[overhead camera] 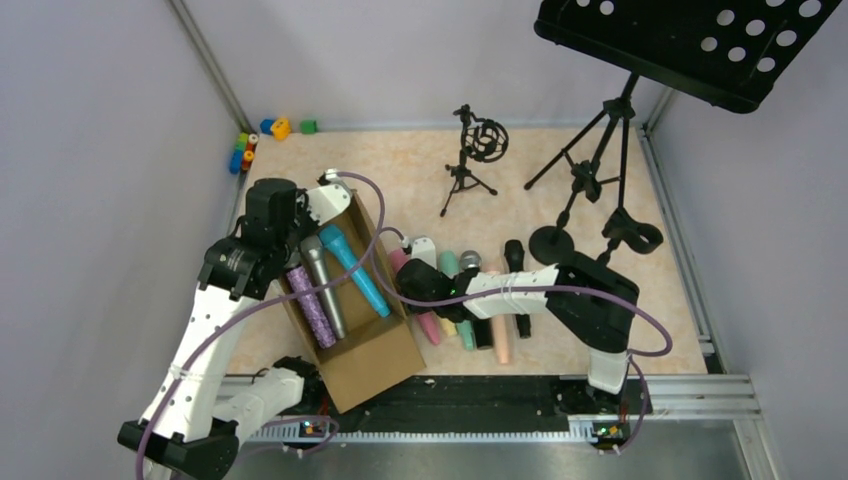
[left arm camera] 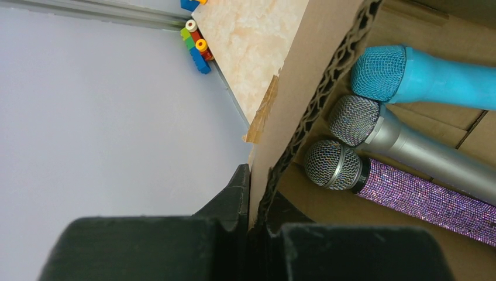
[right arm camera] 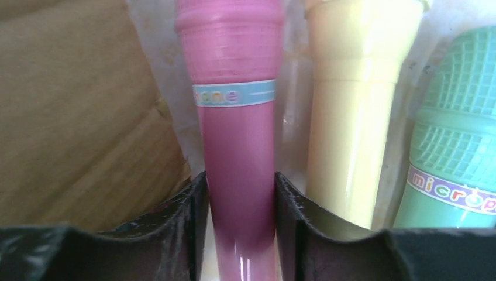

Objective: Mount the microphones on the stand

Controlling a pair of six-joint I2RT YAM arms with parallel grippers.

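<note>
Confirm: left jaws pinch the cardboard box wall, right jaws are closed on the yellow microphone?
No. The right wrist view shows the right jaws opening around the pink microphone; the yellow microphone lies beside it, ungripped. The left jaws do pinch the cardboard box wall.

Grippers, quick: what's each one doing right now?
Left gripper: closed on the box wall.
Right gripper: opening around the pink mic.

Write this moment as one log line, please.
left gripper: shut on cardboard box wall | right gripper: opening around pink microphone | small tripod stand: empty
</note>
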